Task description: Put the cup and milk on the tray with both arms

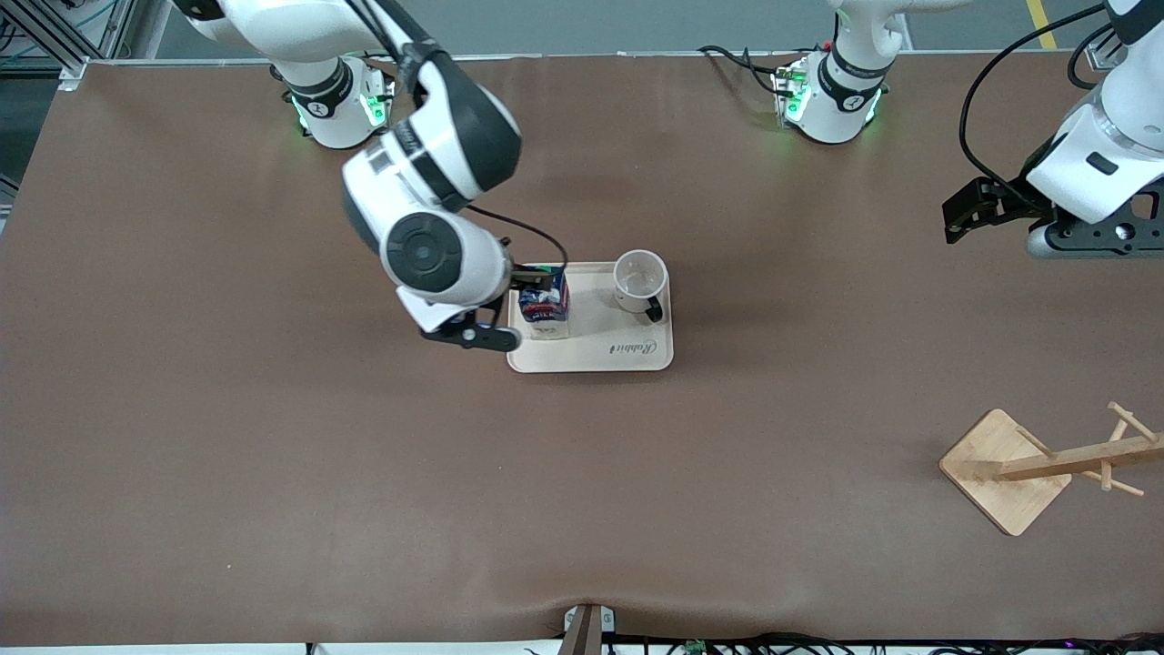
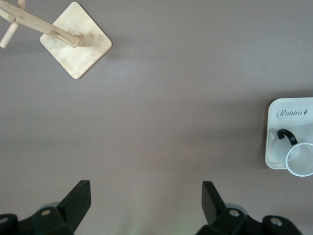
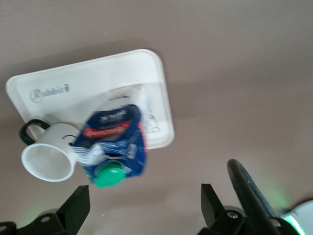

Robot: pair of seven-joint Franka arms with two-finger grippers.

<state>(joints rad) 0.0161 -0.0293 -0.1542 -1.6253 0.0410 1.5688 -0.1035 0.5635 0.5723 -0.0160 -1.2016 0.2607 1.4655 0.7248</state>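
Observation:
The cream tray (image 1: 602, 350) lies mid-table. On it stands the dark-blue milk (image 1: 544, 307), green cap up, at the end toward the right arm. The white cup (image 1: 638, 280) stands beside it, upright, with its black handle toward the front camera. My right gripper (image 1: 536, 277) hangs open by the milk's top, with nothing between its fingers. In the right wrist view the milk (image 3: 115, 142), cup (image 3: 49, 159) and tray (image 3: 98, 78) lie ahead of the right gripper (image 3: 145, 198). My left gripper (image 1: 957, 220) waits open in the air over the left arm's end of the table, and stands empty (image 2: 146, 196).
A wooden rack (image 1: 1005, 468) with pegs stands nearer the front camera at the left arm's end of the table; the left wrist view shows the rack (image 2: 76, 44) too, along with a corner of the tray (image 2: 274, 139) and the cup (image 2: 299, 160).

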